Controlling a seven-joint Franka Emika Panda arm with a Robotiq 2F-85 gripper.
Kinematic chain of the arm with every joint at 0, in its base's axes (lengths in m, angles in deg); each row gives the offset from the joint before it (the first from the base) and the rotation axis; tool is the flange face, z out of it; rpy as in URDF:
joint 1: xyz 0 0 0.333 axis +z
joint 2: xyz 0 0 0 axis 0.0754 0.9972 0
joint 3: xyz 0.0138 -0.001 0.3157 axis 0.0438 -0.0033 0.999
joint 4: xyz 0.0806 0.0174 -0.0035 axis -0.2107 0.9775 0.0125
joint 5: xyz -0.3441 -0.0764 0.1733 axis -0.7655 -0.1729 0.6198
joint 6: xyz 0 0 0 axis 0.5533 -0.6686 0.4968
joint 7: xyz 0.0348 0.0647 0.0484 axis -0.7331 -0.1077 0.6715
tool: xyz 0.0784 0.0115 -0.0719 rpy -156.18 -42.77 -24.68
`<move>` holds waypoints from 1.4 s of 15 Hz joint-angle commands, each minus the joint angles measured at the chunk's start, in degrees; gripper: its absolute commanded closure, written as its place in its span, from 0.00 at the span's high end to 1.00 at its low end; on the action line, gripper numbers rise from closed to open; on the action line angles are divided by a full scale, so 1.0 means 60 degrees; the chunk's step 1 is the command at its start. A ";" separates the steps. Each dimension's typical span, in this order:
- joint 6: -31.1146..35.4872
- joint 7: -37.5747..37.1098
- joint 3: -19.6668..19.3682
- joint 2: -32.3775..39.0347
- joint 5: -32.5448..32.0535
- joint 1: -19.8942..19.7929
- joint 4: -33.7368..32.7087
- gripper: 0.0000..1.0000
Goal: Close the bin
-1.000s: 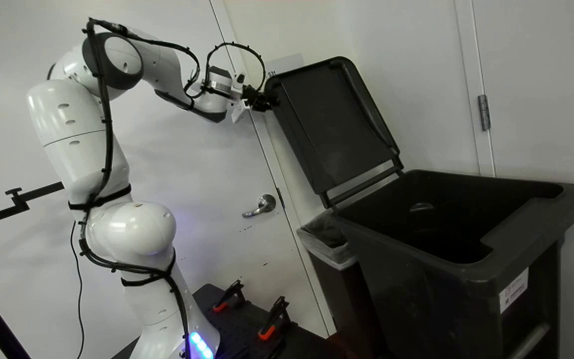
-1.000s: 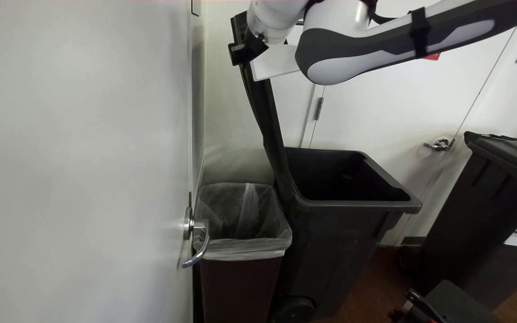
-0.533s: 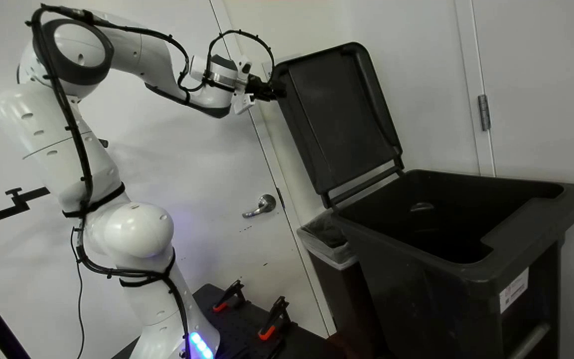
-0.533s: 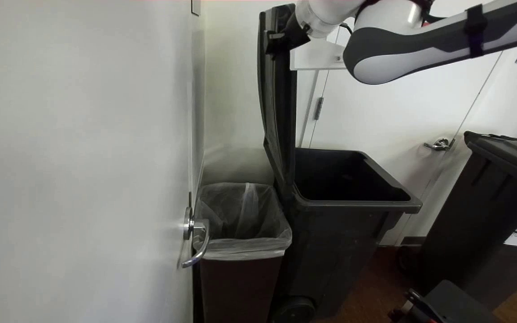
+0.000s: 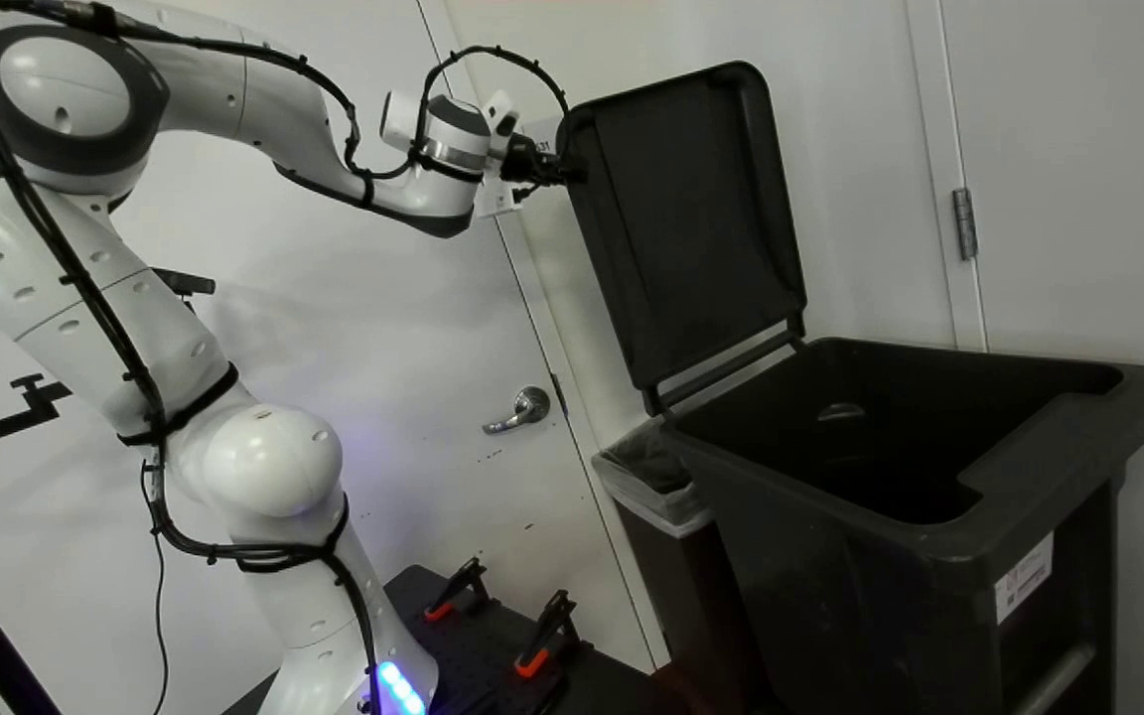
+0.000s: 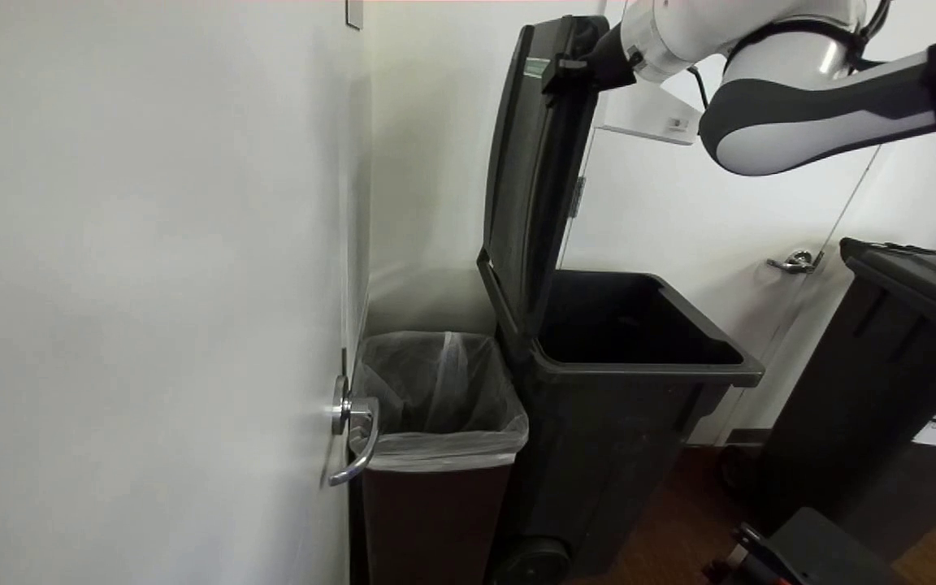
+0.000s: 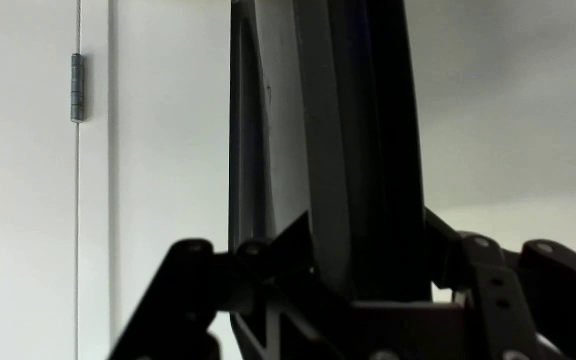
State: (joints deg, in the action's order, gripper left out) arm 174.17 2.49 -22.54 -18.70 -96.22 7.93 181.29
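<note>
The dark grey-black bin (image 5: 860, 596) stands open, also in an exterior view (image 6: 598, 447). Its hinged lid (image 5: 681, 228) is raised and, in an exterior view (image 6: 525, 195), tilts slightly over the opening. A green label (image 6: 535, 68) shows on the lid's outer face; a white sticker (image 5: 1024, 578) is on the bin's front. My gripper (image 5: 567, 171) is at the lid's upper edge, also seen in an exterior view (image 6: 572, 77). In the wrist view its fingers (image 7: 368, 245) press on both sides of the lid's edge (image 7: 333, 150). The fingertips are dark and partly hard to separate from the lid.
A smaller brown bin with a clear liner (image 6: 439, 512) stands beside the bin at the hinge side, by a door handle (image 6: 358, 439). Another dark bin (image 6: 866, 406) stands across from it. Clamps (image 5: 547, 636) sit on the black table by the robot's base.
The lid has swung up from leaning back to tilting slightly over the bin's opening, with my gripper on its edge. The arm's elbow has drawn back. The bin body has not moved.
</note>
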 commanded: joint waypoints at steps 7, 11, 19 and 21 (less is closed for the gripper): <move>0.0626 -0.0274 -0.0411 -0.0439 0.0000 -0.0273 0.0599 0.48; 0.0905 -0.0305 -0.0724 -0.0320 0.0235 -0.0343 0.0558 0.23; 0.3301 -0.0626 -0.2539 0.0150 0.0651 -0.0856 0.1383 0.23; 0.4106 0.0686 -0.2751 0.0382 0.2360 -0.1054 0.1911 0.23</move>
State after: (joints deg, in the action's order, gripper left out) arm 195.28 0.74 -37.72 -21.65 -93.49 3.82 191.10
